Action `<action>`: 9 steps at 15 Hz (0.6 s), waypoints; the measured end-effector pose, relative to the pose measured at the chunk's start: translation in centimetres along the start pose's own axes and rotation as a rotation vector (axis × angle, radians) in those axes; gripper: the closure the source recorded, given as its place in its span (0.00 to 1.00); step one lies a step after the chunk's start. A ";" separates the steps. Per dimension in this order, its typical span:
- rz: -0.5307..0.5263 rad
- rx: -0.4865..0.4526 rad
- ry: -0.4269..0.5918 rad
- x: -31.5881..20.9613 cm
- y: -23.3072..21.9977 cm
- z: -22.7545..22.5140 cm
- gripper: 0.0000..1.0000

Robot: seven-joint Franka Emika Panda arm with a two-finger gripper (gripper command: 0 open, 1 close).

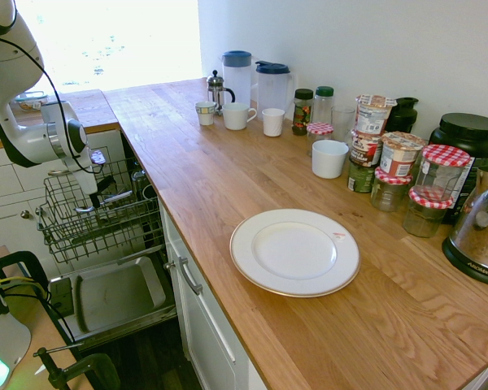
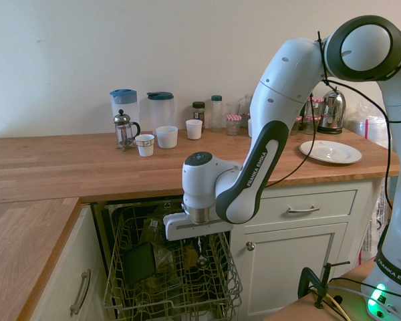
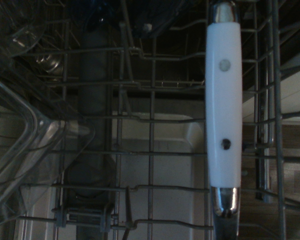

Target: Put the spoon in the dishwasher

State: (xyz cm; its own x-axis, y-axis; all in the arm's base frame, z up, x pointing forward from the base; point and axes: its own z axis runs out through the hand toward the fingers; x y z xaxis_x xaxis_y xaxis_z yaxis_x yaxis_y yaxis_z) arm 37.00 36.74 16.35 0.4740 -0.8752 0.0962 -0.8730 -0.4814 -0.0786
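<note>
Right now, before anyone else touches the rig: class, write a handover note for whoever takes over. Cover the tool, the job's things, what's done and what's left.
Tool: shut, low over the wire rack.
Job's things: dishwasher open, its inner door down below the rack. The wrist view shows a white handle with metal ends, across the rack; its far end is out of view, so I cannot confirm that it is the spoon, or whether it is gripped.
Done: tool at the rack.
Left: find out whether the spoon is held; if so, probably lower and release it, then back away.
</note>
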 end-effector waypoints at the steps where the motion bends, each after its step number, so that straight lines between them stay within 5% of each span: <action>1: 0.001 -0.006 0.001 -0.4 0.1 0.6 1.00; 6: 0.012 -0.017 -0.003 -0.7 0.2 3.9 1.00; 7: 0.015 -0.015 -0.003 -0.5 0.1 4.3 0.00; 9: 0.023 -0.008 -0.004 -0.3 0.0 4.7 0.00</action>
State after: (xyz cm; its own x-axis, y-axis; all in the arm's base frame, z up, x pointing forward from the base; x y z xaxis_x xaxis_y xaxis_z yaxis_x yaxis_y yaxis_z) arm 37.43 36.82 11.66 0.4545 -0.8862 0.0902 -0.8844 -0.4610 -0.0724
